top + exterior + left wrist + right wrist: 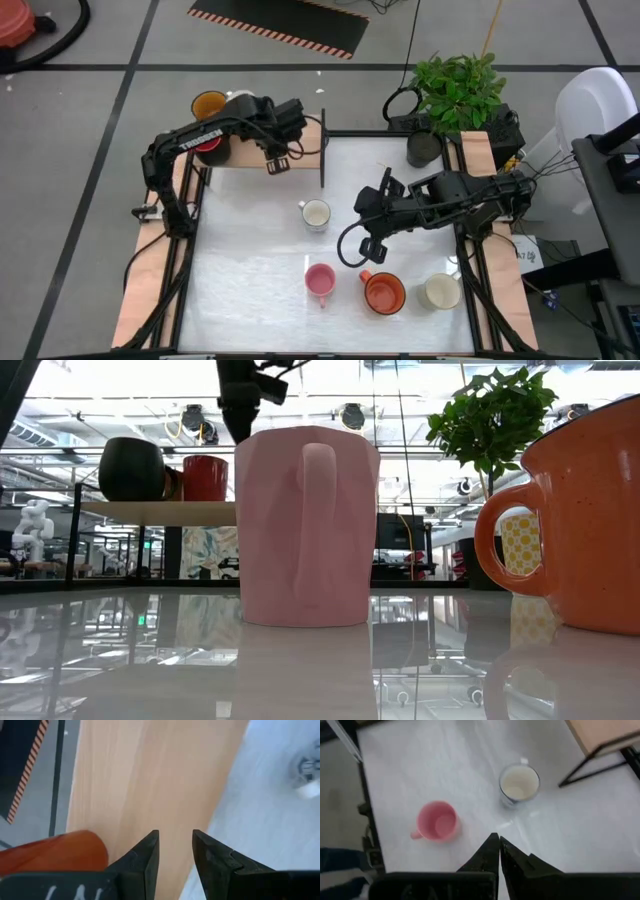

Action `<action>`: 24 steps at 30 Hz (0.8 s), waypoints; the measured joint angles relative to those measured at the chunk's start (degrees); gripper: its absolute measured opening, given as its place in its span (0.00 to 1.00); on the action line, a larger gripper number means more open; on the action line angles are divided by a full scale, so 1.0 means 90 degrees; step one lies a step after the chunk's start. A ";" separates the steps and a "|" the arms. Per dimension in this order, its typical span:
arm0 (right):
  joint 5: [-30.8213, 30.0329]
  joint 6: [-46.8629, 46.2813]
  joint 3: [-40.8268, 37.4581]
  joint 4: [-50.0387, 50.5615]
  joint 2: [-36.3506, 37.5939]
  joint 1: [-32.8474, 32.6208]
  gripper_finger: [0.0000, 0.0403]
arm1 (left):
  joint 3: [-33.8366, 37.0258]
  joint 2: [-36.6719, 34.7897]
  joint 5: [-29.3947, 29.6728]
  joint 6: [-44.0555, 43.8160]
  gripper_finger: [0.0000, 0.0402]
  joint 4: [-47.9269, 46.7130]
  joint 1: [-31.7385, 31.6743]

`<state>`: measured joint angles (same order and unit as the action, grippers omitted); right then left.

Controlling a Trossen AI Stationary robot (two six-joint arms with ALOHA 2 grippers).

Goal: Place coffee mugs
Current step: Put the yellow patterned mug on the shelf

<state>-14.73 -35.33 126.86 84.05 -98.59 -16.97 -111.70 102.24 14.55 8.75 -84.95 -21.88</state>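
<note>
The left gripper (279, 163) hangs over the near edge of the raised wooden shelf (310, 137) at the table's back left, its fingers (145, 857) slightly parted with nothing between them; it looks released. Just behind it on that shelf sit a red mug (209, 146) and an amber-yellow mug (208, 104), with a white one partly hidden by the arm. My guess is the shelf is where the mugs are being gathered, which would explain the arm lingering there empty.

The right gripper (371, 245) hovers over the middle of the table with its fingers (490, 852) clenched tight together, holding nothing. The cream mug (315, 214) stands just ahead of it toward the left arm, the pink mug (320, 280) a little beyond and below its tip, the orange mug (384, 291) toward the table's front, and another cream mug (441, 291) beside that one. All four stand upright and apart from each other, so each seems easy to pick singly; I judge they are the ones left to place.

The white tabletop (250, 260) is glossy enough to mirror the pink and orange mugs in the low view. A dark pot (424, 148) sits on the tabletop's back right corner beside a leafy green plant (458, 88). Beyond the frame, the floor is grey tile with a black-and-orange striped mat (280, 28) and loose cables; the room behind is bright and cluttered with stands and equipment.
</note>
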 joint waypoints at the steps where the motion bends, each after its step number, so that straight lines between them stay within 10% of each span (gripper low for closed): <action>1: -0.0002 0.0000 -0.0002 0.0127 0.0000 0.0000 0.00 | 0.0000 -0.0013 -0.0021 -0.0018 0.30 0.0002 0.0092; 10: -0.0184 -0.0187 -0.0808 0.0652 0.0429 0.0154 0.00 | 0.0000 -0.0010 -0.0586 -0.0485 0.30 -0.0009 0.0838; 24: 0.1173 -0.2314 -0.5518 0.0219 0.3065 0.0704 0.21 | -0.0002 -0.1114 -0.0554 -0.1598 0.30 0.0268 0.1246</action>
<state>-4.17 -56.16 77.20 86.02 -71.00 -10.64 -111.72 92.22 9.57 -5.63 -82.54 -10.67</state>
